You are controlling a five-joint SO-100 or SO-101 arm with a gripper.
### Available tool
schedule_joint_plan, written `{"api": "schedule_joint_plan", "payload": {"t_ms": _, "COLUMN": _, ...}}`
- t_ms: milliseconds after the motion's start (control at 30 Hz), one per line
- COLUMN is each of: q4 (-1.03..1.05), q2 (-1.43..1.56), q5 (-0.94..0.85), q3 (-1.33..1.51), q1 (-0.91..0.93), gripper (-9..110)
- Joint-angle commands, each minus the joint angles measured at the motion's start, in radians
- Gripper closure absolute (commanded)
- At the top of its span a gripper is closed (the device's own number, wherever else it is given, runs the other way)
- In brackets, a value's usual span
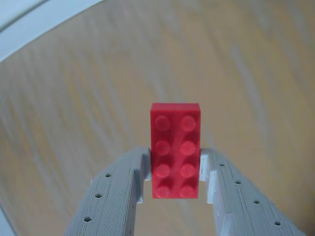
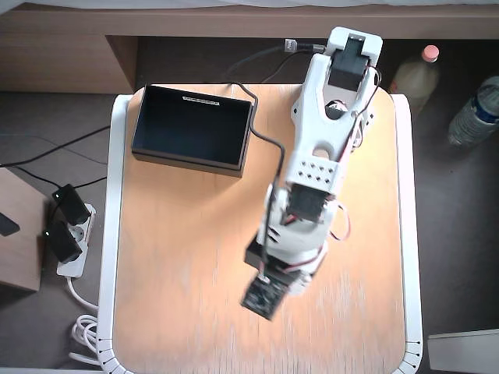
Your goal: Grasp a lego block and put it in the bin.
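In the wrist view the red lego block (image 1: pixel 174 128) stands lengthwise between my two grey fingers, studs facing the camera. My gripper (image 1: pixel 174 164) is shut on the block's lower half, and it hangs above the blurred wooden table. In the overhead view the arm (image 2: pixel 312 179) reaches toward the table's near middle. Its wrist camera board (image 2: pixel 263 297) hides the fingers and the block. The bin (image 2: pixel 191 128), a black tray with a thin white mark on its far rim, sits at the table's far left corner, well away from the wrist.
The wooden table has a white rim (image 2: pixel 115 234). A black cable (image 2: pixel 269 144) runs from the arm past the bin's right side. Off the table are a power strip (image 2: pixel 66 234) at left and two bottles (image 2: pixel 421 70) (image 2: pixel 475 109) at upper right.
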Motion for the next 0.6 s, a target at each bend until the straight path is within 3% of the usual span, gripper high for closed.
{"api": "schedule_joint_plan", "payload": {"t_ms": 0, "q4": 0.06, "q2": 0.164, "q5": 0.014, "q3": -0.121, "q1": 0.135, "gripper": 101}}
{"api": "schedule_joint_plan", "payload": {"t_ms": 567, "q4": 0.146, "q2": 0.201, "q5": 0.089, "q3": -0.117, "q1": 0.739, "gripper": 101}}
